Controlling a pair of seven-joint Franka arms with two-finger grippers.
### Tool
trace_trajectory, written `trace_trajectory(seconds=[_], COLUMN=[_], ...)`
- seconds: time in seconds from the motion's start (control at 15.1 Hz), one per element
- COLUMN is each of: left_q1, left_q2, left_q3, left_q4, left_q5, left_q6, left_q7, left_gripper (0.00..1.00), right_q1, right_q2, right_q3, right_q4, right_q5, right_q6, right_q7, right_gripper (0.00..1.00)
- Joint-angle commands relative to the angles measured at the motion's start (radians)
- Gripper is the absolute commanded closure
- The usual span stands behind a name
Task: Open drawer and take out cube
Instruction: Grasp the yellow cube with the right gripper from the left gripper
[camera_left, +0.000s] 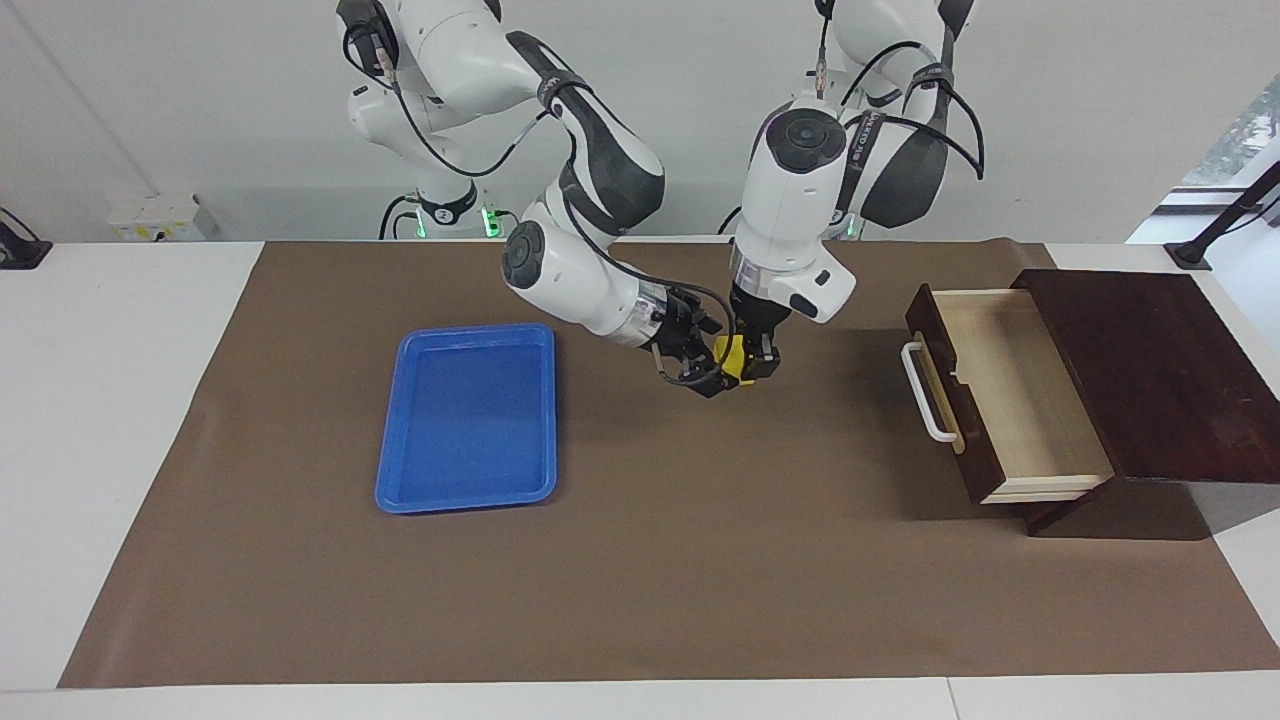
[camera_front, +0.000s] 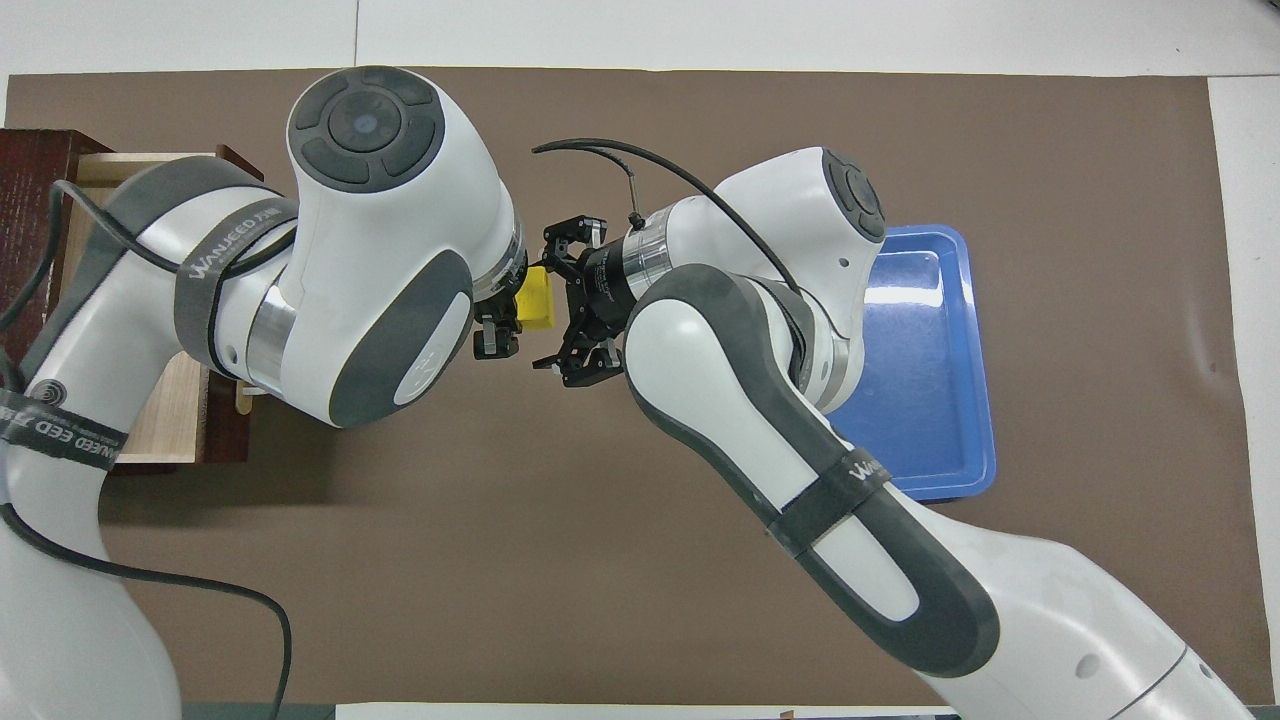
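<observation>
The yellow cube (camera_left: 730, 358) (camera_front: 536, 300) is held in the air over the brown mat, between the blue tray and the drawer. My left gripper (camera_left: 752, 366) (camera_front: 505, 325) points down and is shut on the cube. My right gripper (camera_left: 712, 360) (camera_front: 553, 302) comes in sideways from the tray's end, open, with one finger on each side of the cube. The dark brown drawer (camera_left: 1020, 390) (camera_front: 120, 170) stands pulled out of its wooden box (camera_left: 1150, 370). Its pale inside shows nothing in it, and its white bar handle (camera_left: 925, 395) faces the grippers.
A blue plastic tray (camera_left: 392, 420) (camera_front: 975, 400) lies on the brown mat (camera_left: 700, 560) toward the right arm's end. The wooden box stands at the left arm's end of the table. In the overhead view both arms cover much of the mat's middle.
</observation>
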Motion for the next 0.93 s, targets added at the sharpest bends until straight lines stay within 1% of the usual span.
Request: trace_trajectory(seconds=[0.0,0.07,0.13,0.79,0.86], left_q1=[-0.005,-0.005,-0.005,0.002,0.002], left_q2=[-0.015,-0.015,-0.015,-0.015,-0.015], left_q3=[0.006,0.006,0.006,0.007,0.007], left_q4=[-0.014,-0.014,-0.014,0.009,0.009], left_q5=[0.012,0.012,0.012,0.006,0.004], left_q6=[-0.001,-0.001,-0.001,-0.028,-0.028], left_q7=[-0.010,-0.010,-0.010,-0.009,-0.009], left_gripper=[1.00,1.00,1.00,1.00,0.89], right_q1=[0.003,0.003,0.003,-0.023,-0.023], right_q2=[0.013,0.013,0.013,0.013,0.013], right_q3=[0.000,0.000,0.000,0.000,0.000], right_q4=[0.018,0.018,0.017,0.028,0.028], right_q5=[0.009,0.011,0.012,0.005,0.005], right_q6=[-0.011,-0.009,-0.009,-0.020,-0.020], right_q7=[0.021,0.023,0.026,0.020,0.020], right_gripper=[0.65,0.89,1.00,1.00,1.00])
